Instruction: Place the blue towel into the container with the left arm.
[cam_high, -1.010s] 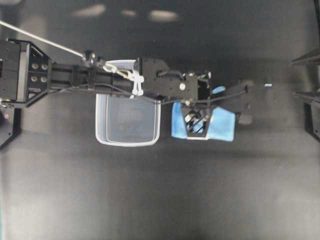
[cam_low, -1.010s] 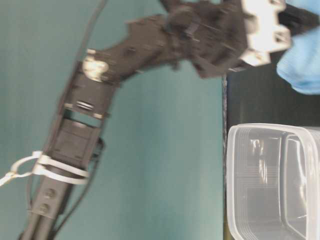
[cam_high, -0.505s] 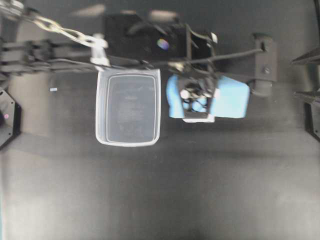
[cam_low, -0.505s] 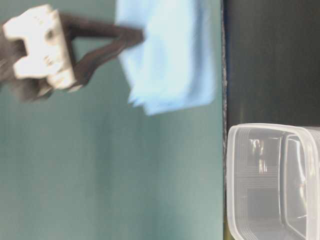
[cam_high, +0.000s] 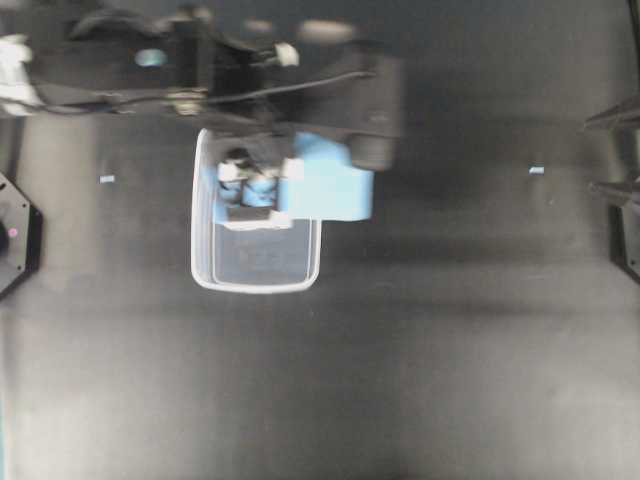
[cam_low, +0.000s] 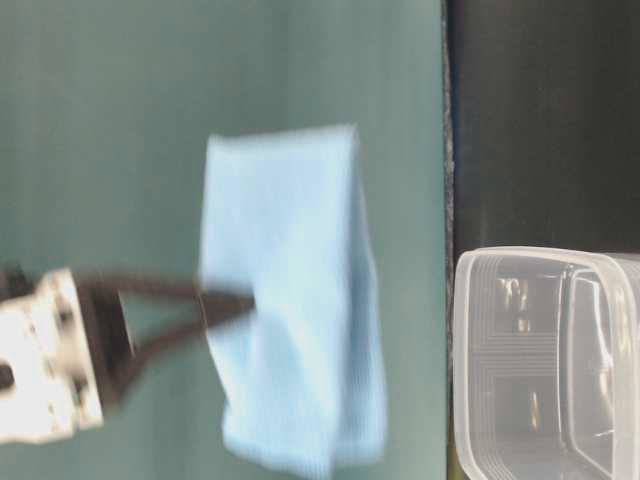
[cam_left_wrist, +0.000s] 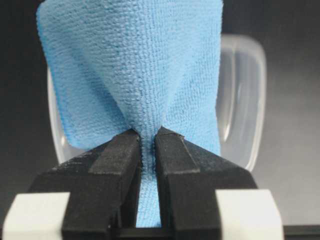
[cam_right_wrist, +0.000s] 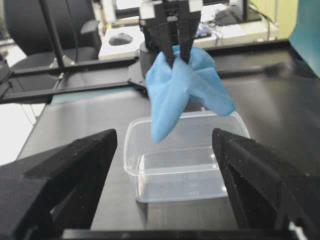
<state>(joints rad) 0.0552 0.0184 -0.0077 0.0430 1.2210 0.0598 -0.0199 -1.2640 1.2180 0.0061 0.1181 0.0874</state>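
I count one blue towel (cam_high: 330, 185), one clear container (cam_high: 256, 255) and two arms, of which mine is the left arm (cam_high: 150, 80). My left gripper (cam_left_wrist: 146, 142) is pinched narrow on a bunched fold of the blue towel, its two black fingers (cam_left_wrist: 117, 160) pressing the cloth from both sides. The towel hangs in the air below my fingers, not touching anything else. In the overhead view it sits over the container's far end and spills past its right rim. In the right wrist view its lowest corner dangles above the container's open top, and I cannot tell whether it dips below the rim.

My right gripper (cam_right_wrist: 165, 200) is spread wide and holds nothing; its two dark fingers frame the scene from well apart.

The container stands upright on a black matte table (cam_high: 450, 350), with nothing inside it. Two tiny pale specks (cam_high: 107, 179) lie on the table, one to each side. Beyond the table's edge, the table-level view shows a teal wall (cam_low: 150, 100), and the right wrist view shows a desk with a computer mouse (cam_right_wrist: 120, 38) and a dark chair.

My arm is blurred in the overhead view and cut off at the left edge. The table-level view appears turned sideways and shows only part of the container.
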